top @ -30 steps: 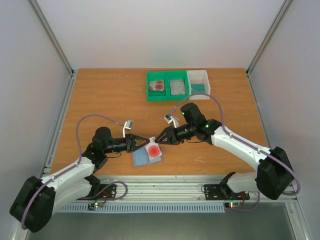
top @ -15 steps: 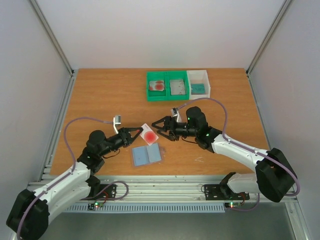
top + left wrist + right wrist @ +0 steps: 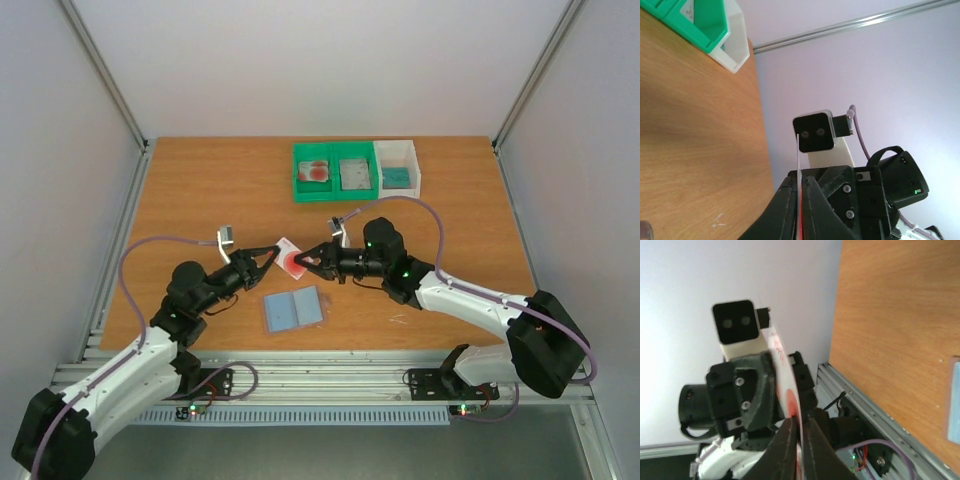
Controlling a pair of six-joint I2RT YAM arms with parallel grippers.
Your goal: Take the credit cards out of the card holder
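Observation:
The card holder (image 3: 294, 309) lies open on the table, its two blue-grey panels up; one edge of it (image 3: 954, 400) shows in the right wrist view. A white credit card with a red blotch (image 3: 290, 257) is held in the air above and behind the holder, between both arms. My left gripper (image 3: 272, 256) is shut on the card's left end, and the card shows edge-on (image 3: 799, 165) between its fingers (image 3: 785, 210). My right gripper (image 3: 308, 262) is shut on the opposite end, its fingers (image 3: 785, 440) pinching the card (image 3: 782, 370) at the red blotch.
A green two-compartment tray (image 3: 335, 190) at the back holds a red-blotched card (image 3: 316, 171) and a grey card (image 3: 356, 174). The white tray (image 3: 398, 152) beside it holds a teal card (image 3: 398, 177). Both trays show in the left wrist view (image 3: 695, 25).
My left gripper lifted the red-blotched card off the holder and carried it back toward the middle. My right gripper opened wide, came up to the card and closed on its free end.

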